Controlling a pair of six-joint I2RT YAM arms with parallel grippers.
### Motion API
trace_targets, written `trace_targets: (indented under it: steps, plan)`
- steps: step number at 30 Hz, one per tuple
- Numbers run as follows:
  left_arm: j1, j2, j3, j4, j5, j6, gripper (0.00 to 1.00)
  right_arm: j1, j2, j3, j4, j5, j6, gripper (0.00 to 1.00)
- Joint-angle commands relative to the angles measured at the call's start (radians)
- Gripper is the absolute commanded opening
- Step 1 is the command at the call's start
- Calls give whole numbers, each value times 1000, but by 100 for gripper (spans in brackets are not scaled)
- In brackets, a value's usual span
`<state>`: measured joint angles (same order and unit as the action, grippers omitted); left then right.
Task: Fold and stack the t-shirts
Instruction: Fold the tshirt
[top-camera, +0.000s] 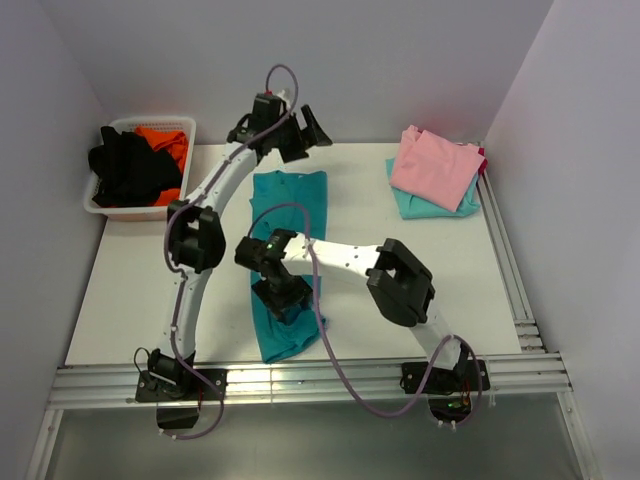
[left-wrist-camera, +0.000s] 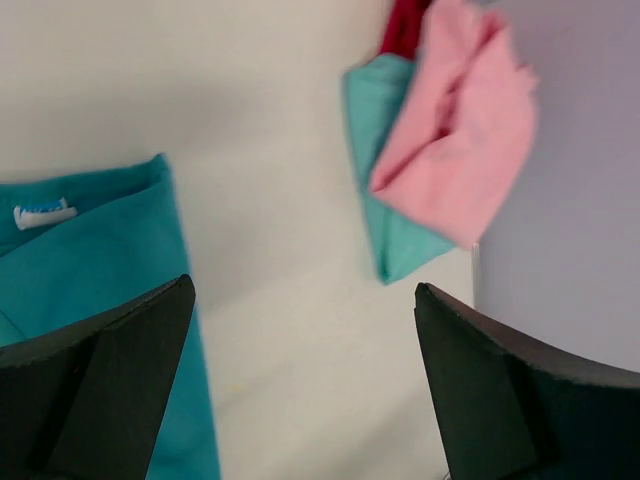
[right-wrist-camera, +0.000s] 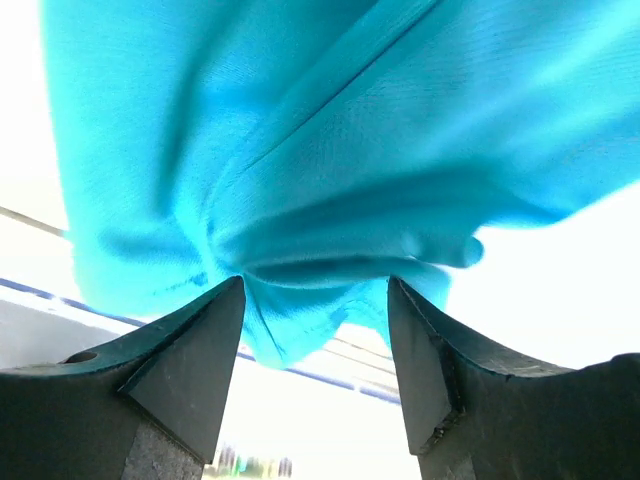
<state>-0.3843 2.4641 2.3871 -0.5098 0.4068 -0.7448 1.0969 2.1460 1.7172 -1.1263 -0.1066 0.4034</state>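
The fold is under way: the right gripper (right-wrist-camera: 315, 285) is still part open just above the near hem of the teal tee (top-camera: 300, 190), which lies lengthwise mid-table, while the left gripper (left-wrist-camera: 302, 290) hangs spread and empty by the collar, so the hem should next travel towards the collar.

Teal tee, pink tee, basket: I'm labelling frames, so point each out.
teal tee (top-camera: 293, 192), top view, far half.
pink tee (top-camera: 435, 165), top view, its middle.
basket (top-camera: 150, 121), top view, far rim.
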Motion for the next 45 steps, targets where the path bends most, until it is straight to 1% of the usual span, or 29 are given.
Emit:
trace_targets:
  steps: [1,2,6,7,10,11,12,13,14,15,16,17,18,19,20,21,22,23,24,25,26,27,28,29,32,35,38,42,45]
  plan:
    - [28,-200,47,85,-5,-2,99,-6,-135,94,-24,156,8,66]
    - [33,-244,25,73,-20,5,99,-6,-149,104,-48,195,20,66]
    - [50,-370,-57,16,-85,35,99,-8,-245,121,-102,241,58,66]
    - [51,-395,-69,-14,-138,42,98,-8,-264,114,-110,251,69,66]
    - [51,-503,-161,-139,-198,68,95,-8,-339,72,-135,283,110,66]
    - [50,-567,-202,-168,-227,77,91,-6,-357,52,-132,291,129,66]
    - [47,-603,-307,-227,-240,84,89,-9,-379,-6,-124,300,138,66]
    - [36,-643,-374,-251,-255,90,88,-8,-424,-43,-113,324,170,65]
    - [27,-719,-513,-283,-304,93,86,-9,-449,-83,-90,331,192,65]
    - [16,-755,-587,-329,-325,94,83,-17,-475,-172,-72,326,213,63]
    - [-19,-792,-665,-355,-353,91,81,-25,-535,-223,-46,308,251,63]
    - [-43,-859,-824,-372,-396,76,79,-32,-572,-275,21,254,273,63]
    - [-68,-888,-901,-390,-402,61,78,-54,-610,-386,67,213,293,63]
    - [-130,-919,-977,-424,-402,42,76,-63,-700,-443,118,175,326,63]
    - [-168,-982,-1113,-440,-428,-11,73,-71,-747,-499,217,113,347,63]
    - [-204,-1016,-1176,-456,-465,-48,72,-75,-826,-593,261,111,366,64]
    - [-285,-1056,-1236,-473,-471,-86,72,-77,-863,-637,302,79,403,64]
    - [-324,-1139,-1341,-484,-474,-166,72,-77,-897,-680,383,43,417,64]
    - [-356,-1189,-1388,-493,-468,-209,72,-77,-955,-762,423,30,434,64]
    - [-404,-1240,-1432,-513,-459,-250,72,-77,-981,-803,463,12,469,64]
    - [-419,-1343,-1506,-521,-448,-318,72,-77,-1001,-841,533,-1,486,64]
    - [-427,-1397,-1537,-529,-435,-347,72,-77,-1035,-907,565,-30,509,64]
    - [-433,-1448,-1563,-538,-416,-369,72,-77,-1048,-932,594,-36,547,64]
    - [-435,-1540,-1603,-553,-416,-401,72,-77,-1060,-956,649,-44,561,64]
    - [-435,-1655,-1675,-581,-392,-421,72,-75,-1095,-1018,715,-50,601,65]
    - [-436,-1677,-1742,-589,-367,-410,69,-75,-1094,-1039,723,-18,633,65]
    - [-449,-1703,-1787,-559,-361,-415,66,-66,-1088,-1056,715,30,689,64]
    - [-455,-1700,-1801,-564,-352,-455,63,-52,-1126,-1064,685,97,775,63]
    - [-456,-1668,-1792,-563,-372,-475,62,-45,-1161,-1059,657,143,824,63]
